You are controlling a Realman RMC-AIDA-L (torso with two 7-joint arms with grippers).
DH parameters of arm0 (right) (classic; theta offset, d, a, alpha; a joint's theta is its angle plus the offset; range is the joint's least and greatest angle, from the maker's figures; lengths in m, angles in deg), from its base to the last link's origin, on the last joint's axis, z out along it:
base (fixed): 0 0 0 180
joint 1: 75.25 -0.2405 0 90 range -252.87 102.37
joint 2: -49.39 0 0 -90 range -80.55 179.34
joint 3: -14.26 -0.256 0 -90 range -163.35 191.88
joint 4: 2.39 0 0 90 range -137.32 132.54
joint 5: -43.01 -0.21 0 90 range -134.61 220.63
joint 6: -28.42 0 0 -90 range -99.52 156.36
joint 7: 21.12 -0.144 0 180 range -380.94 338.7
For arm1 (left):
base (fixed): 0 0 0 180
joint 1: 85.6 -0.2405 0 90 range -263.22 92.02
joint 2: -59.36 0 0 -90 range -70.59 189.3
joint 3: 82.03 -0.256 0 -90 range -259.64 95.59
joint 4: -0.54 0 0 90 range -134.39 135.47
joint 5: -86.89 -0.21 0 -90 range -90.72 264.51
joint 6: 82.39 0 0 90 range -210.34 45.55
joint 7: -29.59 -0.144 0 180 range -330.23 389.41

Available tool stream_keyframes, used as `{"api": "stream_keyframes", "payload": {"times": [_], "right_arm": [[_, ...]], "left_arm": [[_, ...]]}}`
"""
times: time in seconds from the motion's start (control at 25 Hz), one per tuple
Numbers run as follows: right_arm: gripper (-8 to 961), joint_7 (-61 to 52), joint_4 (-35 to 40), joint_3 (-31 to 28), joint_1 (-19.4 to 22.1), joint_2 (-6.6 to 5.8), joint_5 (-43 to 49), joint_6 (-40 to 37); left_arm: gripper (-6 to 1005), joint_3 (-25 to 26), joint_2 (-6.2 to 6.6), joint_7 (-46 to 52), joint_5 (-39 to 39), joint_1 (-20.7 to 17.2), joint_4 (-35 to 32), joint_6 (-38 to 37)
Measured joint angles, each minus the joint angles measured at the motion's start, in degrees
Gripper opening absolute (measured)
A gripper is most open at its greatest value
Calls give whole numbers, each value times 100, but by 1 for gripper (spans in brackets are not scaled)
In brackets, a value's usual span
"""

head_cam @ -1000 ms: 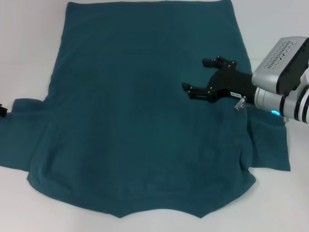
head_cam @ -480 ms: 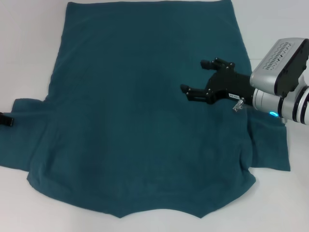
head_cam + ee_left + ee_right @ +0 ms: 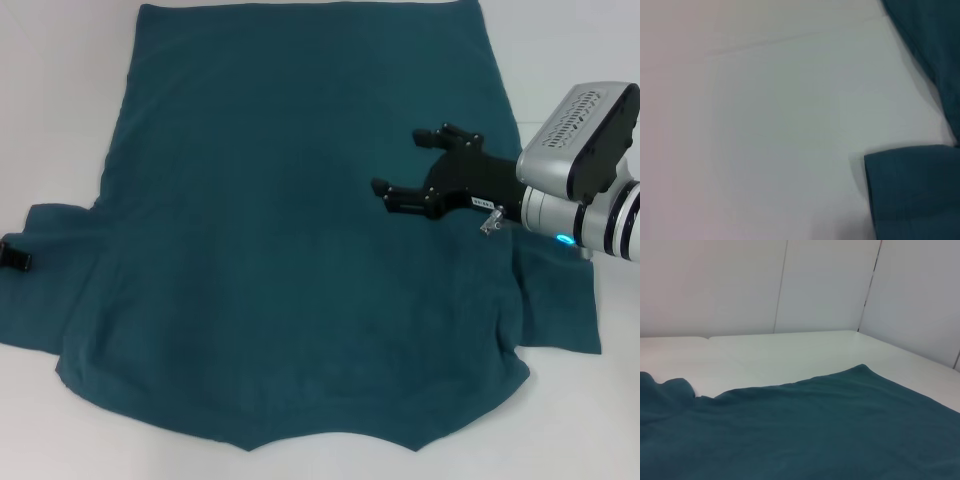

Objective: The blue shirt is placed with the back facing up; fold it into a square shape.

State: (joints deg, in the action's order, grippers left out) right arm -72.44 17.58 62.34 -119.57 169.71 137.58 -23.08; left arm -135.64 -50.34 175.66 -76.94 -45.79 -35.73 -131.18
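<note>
The blue shirt [image 3: 290, 230] lies flat and plain side up on the white table, hem at the far side, collar at the near edge, a sleeve out to each side. My right gripper [image 3: 408, 166] hovers open above the shirt's right half, fingers pointing left, holding nothing. Only the tip of my left gripper [image 3: 14, 256] shows at the left edge, over the left sleeve. The left wrist view shows a sleeve corner of the blue shirt [image 3: 915, 190] on the table. In the right wrist view the blue shirt [image 3: 805, 430] spreads below.
The white table [image 3: 60, 100] surrounds the shirt on all sides. White wall panels [image 3: 825, 285] stand beyond the table's far side in the right wrist view.
My right gripper has drifted slightly left and nearer over the shirt, still open. The left gripper's tip has moved a little further in from the left edge.
</note>
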Motion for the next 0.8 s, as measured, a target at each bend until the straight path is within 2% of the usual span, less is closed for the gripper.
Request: {"api": "stream_keyframes", "payload": {"times": [0.64,0.8], "right_arm": [[942,0,-2,0,2,9,-46,-10],[942,0,-3,0,2,9,-58,-9]], "left_arm": [[873,-43,-50,-10,1,3,88,165],[802,-45,-75,-45,4,-4,95,234]]}}
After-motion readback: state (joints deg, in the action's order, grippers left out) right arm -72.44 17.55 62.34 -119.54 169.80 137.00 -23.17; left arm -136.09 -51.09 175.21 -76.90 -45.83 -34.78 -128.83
